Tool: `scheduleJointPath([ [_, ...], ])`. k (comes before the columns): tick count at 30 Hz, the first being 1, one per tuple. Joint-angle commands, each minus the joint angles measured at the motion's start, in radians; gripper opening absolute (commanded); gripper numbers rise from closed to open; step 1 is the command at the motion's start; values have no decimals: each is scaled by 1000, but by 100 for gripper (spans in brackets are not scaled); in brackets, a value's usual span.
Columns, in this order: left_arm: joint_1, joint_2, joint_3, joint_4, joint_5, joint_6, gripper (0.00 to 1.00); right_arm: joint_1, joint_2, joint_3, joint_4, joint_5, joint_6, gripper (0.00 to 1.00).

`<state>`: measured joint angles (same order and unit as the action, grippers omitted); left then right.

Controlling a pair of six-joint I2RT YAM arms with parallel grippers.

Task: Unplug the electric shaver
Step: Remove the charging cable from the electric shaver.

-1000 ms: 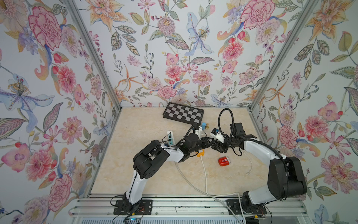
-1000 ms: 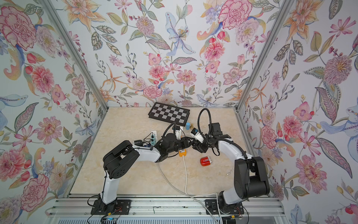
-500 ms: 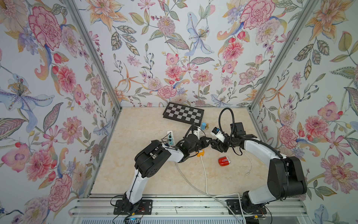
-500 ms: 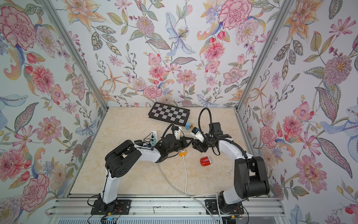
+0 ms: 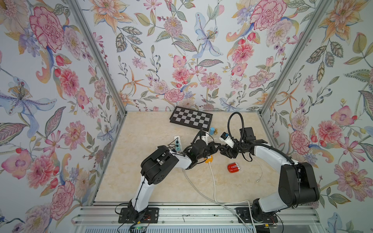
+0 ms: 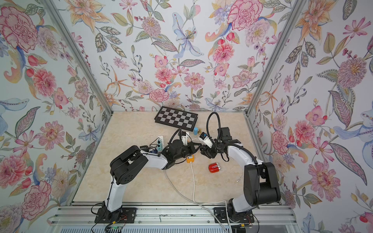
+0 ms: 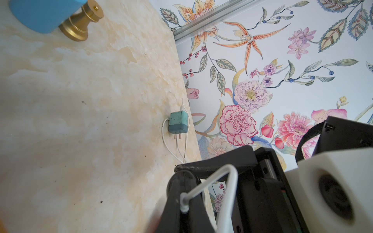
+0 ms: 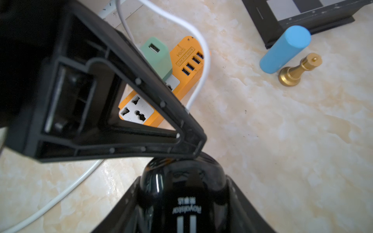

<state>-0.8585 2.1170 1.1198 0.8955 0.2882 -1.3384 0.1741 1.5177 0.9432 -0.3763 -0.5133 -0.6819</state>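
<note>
Left gripper (image 5: 219, 145) pinched on the cord (image 7: 230, 167), right gripper (image 5: 227, 151) holding the shaver (image 8: 181, 191): I'd pull straight left, no twisting.

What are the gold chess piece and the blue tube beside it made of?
The gold chess piece looks like polished metal, maybe brass: it glints. The blue tube looks matte, perhaps plastic or foam: flat colour, no shine.

Arms bent inward; left fingers (image 5: 216, 145) pinched together, right fingers (image 5: 226, 151) part-spread.
</note>
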Motion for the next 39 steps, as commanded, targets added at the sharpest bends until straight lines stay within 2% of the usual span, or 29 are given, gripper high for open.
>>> scheduleJointPath([
  [1,-6,23,6,16,-26,-18,0,-15,-5,30,10,2,17,47],
  [6,-6,40,36,1,-23,-22,0,48,-42,-10,10,19,108,46],
  [10,-5,38,39,-10,-29,-16,0,76,-95,-59,4,57,91,46],
  [13,-5,38,35,-4,-22,-19,0,32,-120,-76,4,76,21,47],
  [17,-6,40,33,13,-21,-30,0,-56,-81,-34,-3,32,25,45],
  [24,-4,52,59,-7,-33,-30,0,42,-118,-56,-29,68,110,45],
  [30,3,40,43,-14,-42,-29,0,51,-175,-79,-47,113,196,45],
  [32,3,42,43,-8,-36,-33,0,45,-180,-93,-48,124,159,44],
  [36,3,39,34,-7,-18,-38,0,24,-176,-106,-46,126,-26,46],
  [39,4,32,26,-11,-17,-38,0,-43,-143,-71,-46,62,-99,47],
])
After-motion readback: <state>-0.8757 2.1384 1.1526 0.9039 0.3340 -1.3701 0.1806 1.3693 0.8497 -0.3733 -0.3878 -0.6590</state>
